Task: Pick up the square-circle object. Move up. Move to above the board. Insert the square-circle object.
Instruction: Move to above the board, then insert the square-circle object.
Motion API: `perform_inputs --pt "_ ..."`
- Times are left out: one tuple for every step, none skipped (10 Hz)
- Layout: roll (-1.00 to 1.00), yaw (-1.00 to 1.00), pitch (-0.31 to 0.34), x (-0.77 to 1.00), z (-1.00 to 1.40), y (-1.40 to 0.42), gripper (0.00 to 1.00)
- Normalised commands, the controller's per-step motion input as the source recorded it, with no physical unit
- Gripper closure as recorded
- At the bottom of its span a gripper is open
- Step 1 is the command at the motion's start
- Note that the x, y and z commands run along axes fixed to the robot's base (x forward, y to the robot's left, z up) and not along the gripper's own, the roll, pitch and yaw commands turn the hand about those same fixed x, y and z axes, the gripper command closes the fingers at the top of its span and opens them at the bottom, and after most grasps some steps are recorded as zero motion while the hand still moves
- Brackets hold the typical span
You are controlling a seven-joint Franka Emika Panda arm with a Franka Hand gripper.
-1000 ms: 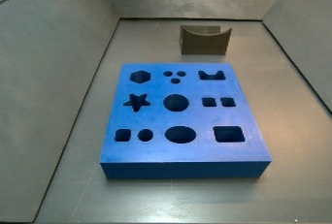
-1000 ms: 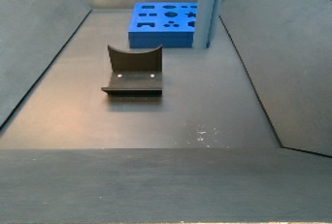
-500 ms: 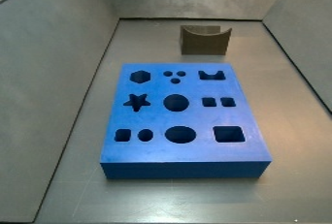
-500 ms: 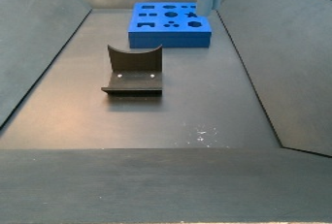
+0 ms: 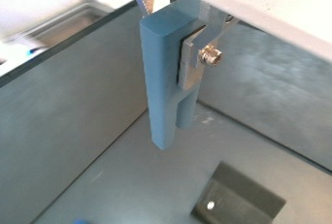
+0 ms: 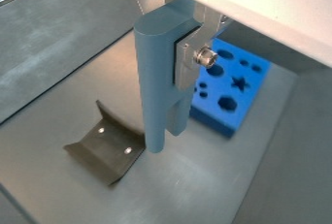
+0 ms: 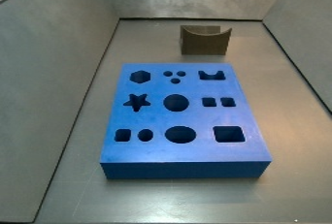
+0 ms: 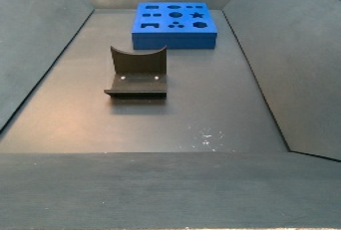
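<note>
The square-circle object (image 6: 158,78) is held upright in the gripper (image 6: 182,58), high in the air. In both wrist views a silver finger (image 5: 193,53) is seen pressed flat on the side of the peg. The far finger is hidden behind the peg, so the grip is likely firm, but that cannot be fully checked.

Below the peg, in a wrist view, the fixture (image 6: 104,149) is seen on the grey floor (image 6: 52,121). Further off lies the board (image 6: 234,84), flat, with its many holes facing up. In one side view the gripper and peg are not seen at all; in the other just the peg's low tip is seen at the top edge.

The peg is long and is held near its top. It could be tipped if the arm is moved fast. Its square bar and round bar must be lined up with the right pair of holes. If it is turned a bit, the board's top could be hit, and the peg could be pushed askew in the grip.
</note>
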Motion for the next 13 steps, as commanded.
perform_inputs --pt "0.05 0.34 0.096 0.07 0.06 -1.0 1.0" --pt "0.04 0.24 0.083 0.07 0.06 -1.0 1.0" --pt "0.02 0.12 0.078 0.07 0.06 -1.0 1.0" --pt "0.01 0.09 0.082 0.08 0.06 -1.0 1.0" --pt "0.02 0.04 0.095 0.09 0.07 -1.0 1.0" --pt "0.01 0.01 0.113 0.11 0.07 -1.0 1.0" --pt "0.01 0.01 0.126 0.13 0.08 -1.0 1.0" --pt "0.0 0.01 0.136 0.14 0.08 -1.0 1.0" --pt "0.01 0.01 0.15 0.18 0.09 -1.0 1.0" --pt "0.02 0.01 0.157 0.15 0.08 -0.69 1.0" --pt "0.04 0.01 0.149 0.13 0.05 -0.32 1.0" --pt "0.05 0.01 0.131 0.1 0.03 -0.19 1.0" --pt "0.0 0.0 0.0 0.0 0.0 -0.02 1.0"
